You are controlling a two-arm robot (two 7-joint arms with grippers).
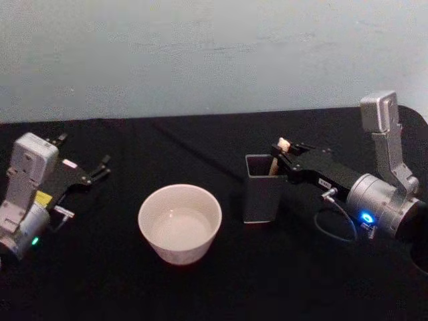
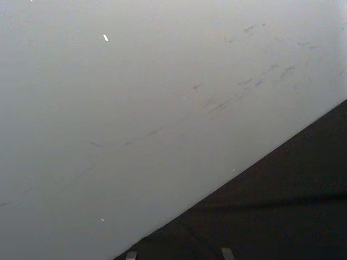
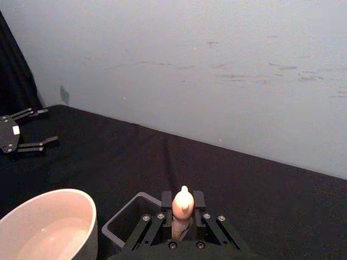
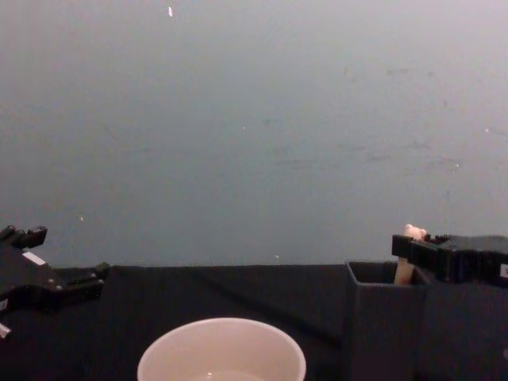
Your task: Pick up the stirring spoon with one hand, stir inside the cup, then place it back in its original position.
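Two claws: both over a black table (image 1: pixel 100 281), one at each side - listed here from left to right.
Left claw (image 1: pixel 83 157): parked at the far left, fingers spread open and holding nothing, well apart from everything else.
Cup (image 1: pixel 179 223): wide, round and white, left of centre, standing upright with its pale inside showing.
Holder (image 1: pixel 262 188): dark grey square box just right of the cup, near it but not touching.
Stirring spoon (image 3: pixel 182 205): upright in the holder's right side; the beige handle and knob rise above the rim, while the bowl is hidden inside.
Right claw (image 1: pixel 284 157): reaches in from the right on a silver arm, its fingers closed on the spoon's handle.
Step in hand: judged to be the pick-up - the grip looks made and the lift has not begun.
Doing it well: raise the spoon straight up until its bowl clears the rim, and only then carry it left toward the cup. A sideways pull too early could drag or tip the holder. The handle is slim, so keep the grip firm.
Spoon against claw: the handle sits between the fingers, touching both, with the knob poking out just above them.
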